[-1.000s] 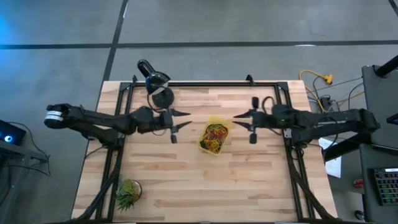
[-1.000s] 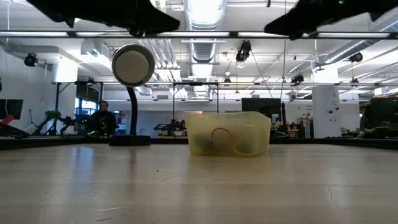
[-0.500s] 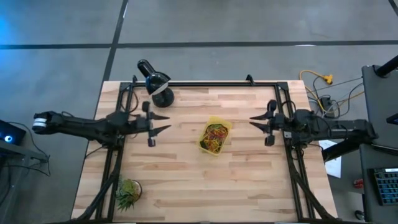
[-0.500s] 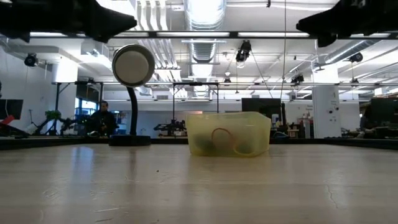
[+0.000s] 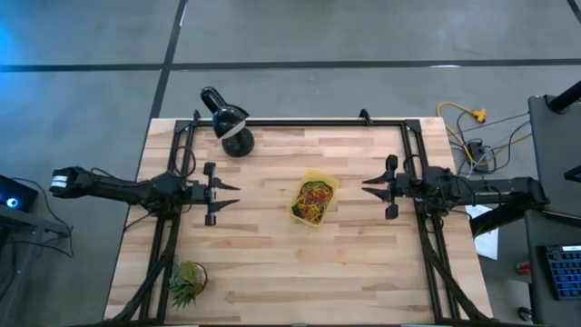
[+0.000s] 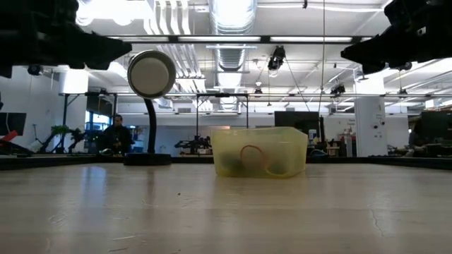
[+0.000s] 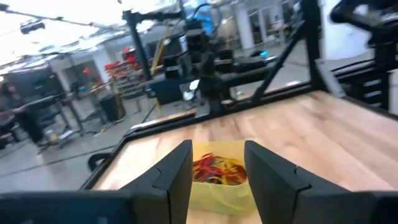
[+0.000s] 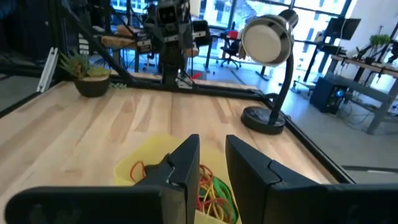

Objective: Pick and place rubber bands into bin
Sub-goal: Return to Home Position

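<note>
The yellow bin (image 5: 313, 202) stands on its base in the middle of the wooden table. It holds a heap of red, orange, green and yellow rubber bands (image 5: 315, 199), which also show in the left wrist view (image 7: 214, 169) and the right wrist view (image 8: 211, 186). My left gripper (image 5: 238, 195) hangs above the table well to the left of the bin. It points level at the bin, open, with nothing between its fingers. My right gripper (image 5: 364, 186) hangs to the right of the bin. It too points level at the bin, with a narrower gap and nothing in it.
A black domed lamp (image 5: 231, 123) stands at the far left of the table. A small spiky plant (image 5: 186, 282) sits at the near left corner. Black frame rails (image 5: 172, 227) run along both sides. Bare wood lies in front of the bin (image 6: 226, 212).
Both grippers have drawn back from the bin and sunk a little. The left one has gone toward the table's left edge and the right one toward its right edge. The bin and the bands have stayed in place.
</note>
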